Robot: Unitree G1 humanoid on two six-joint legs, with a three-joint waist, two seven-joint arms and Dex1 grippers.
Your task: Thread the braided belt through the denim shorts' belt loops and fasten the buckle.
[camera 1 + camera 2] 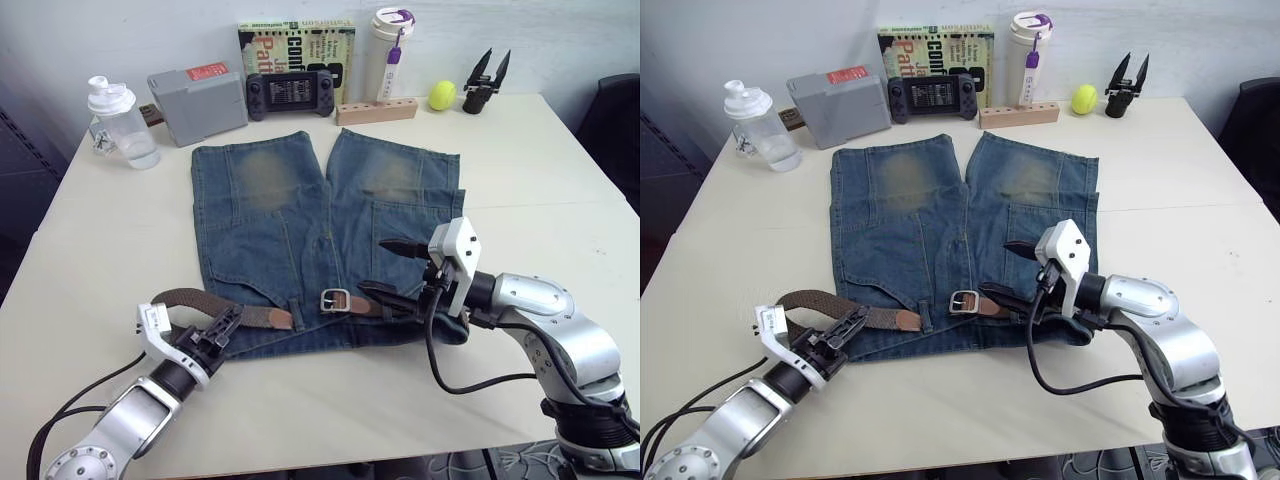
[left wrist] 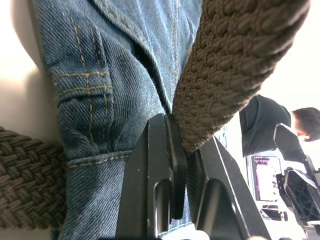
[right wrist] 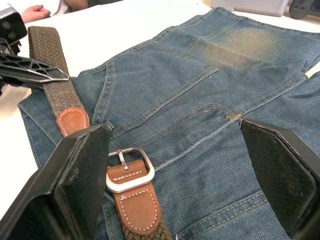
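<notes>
Faded blue denim shorts (image 1: 320, 240), worn to yellowish patches on both legs, lie flat on my pale desk (image 1: 120, 230), waistband toward me and legs pointing away. A dark-brown braided belt (image 1: 190, 298) of coarse woven cord runs along that waistband; its tan leather tip (image 1: 281, 319), edged in white stitching, rests on the denim left of centre, while the rest of the strap loops off the shorts' left edge onto the desk. The silver rectangular buckle (image 1: 334, 300), prong across its frame, sits on a tan leather tab near the middle of the waistband, unfastened, with a gap of denim between it and the tip. One narrow belt loop (image 2: 82, 107), stitched in yellow thread, stands at the waistband close to my left fingers.

My left hand (image 1: 222, 327) reaches in low from the near left, its two black fingers clenched on the braided strap at the shorts' left edge. My right hand (image 1: 392, 268) comes in from the right, forearm bent across the desk's near edge, its fingers spread wide and grasping nothing, hovering above the waistband just right of the buckle.
</notes>
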